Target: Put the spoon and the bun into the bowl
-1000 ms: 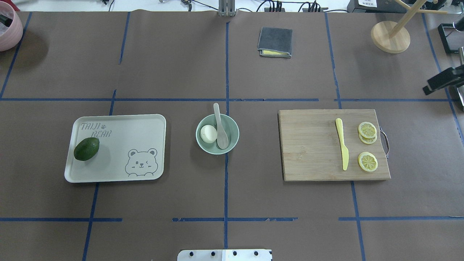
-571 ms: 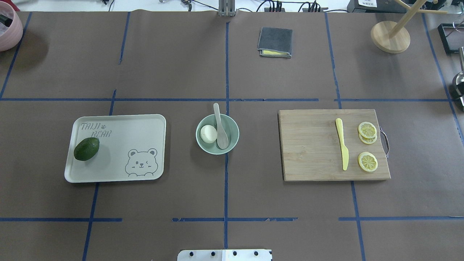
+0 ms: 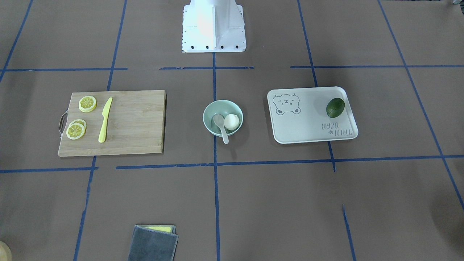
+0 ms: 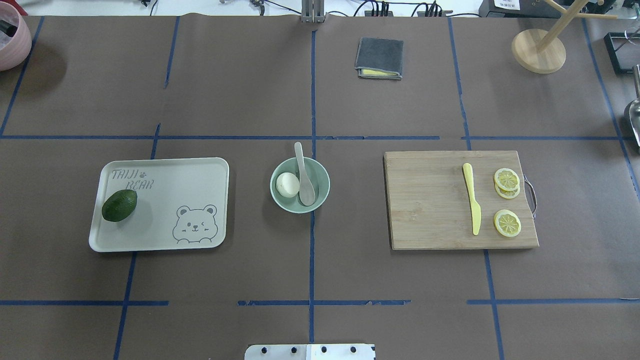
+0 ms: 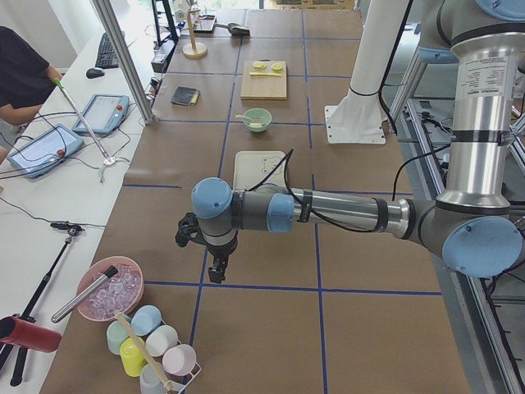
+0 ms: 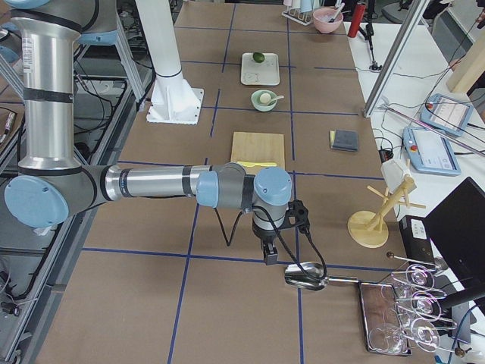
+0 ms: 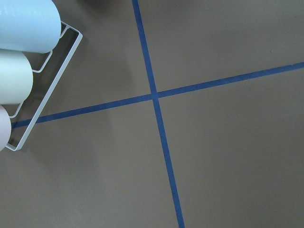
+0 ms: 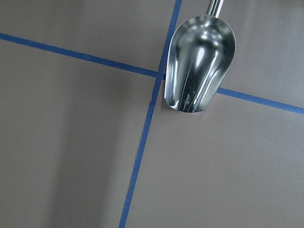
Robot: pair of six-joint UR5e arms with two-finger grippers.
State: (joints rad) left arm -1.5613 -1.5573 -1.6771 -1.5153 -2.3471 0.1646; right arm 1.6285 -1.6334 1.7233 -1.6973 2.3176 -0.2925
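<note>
Spoon (image 4: 303,170) and bun (image 4: 287,184) inside bowl (image 4: 324,181), left gripper (image 5: 215,271), right gripper (image 6: 270,256) (cannot tell either's grip)

Seen from overhead, the brown surface (image 4: 250,75) is crossed by blue tape lines (image 4: 312,100). At 9 o'clock lies a white bear-print tray (image 4: 200,170), with a dark green avocado (image 4: 119,205) at the tray's own 9 o'clock. At 3 o'clock sits a wooden cutting board (image 4: 425,200) bearing a yellow knife (image 4: 471,198). Two overlapping lemon slices (image 4: 507,179) lie at the knife's 2 o'clock and a single slice (image 4: 507,223) at its 4 o'clock. A folded grey cloth (image 4: 379,58) lies at 1 o'clock, a wooden stand (image 4: 538,51) at 2 o'clock, and a pink tub (image 4: 12,37) at 10 o'clock. A metal scoop (image 8: 199,61) rests on a tape crossing.
</note>
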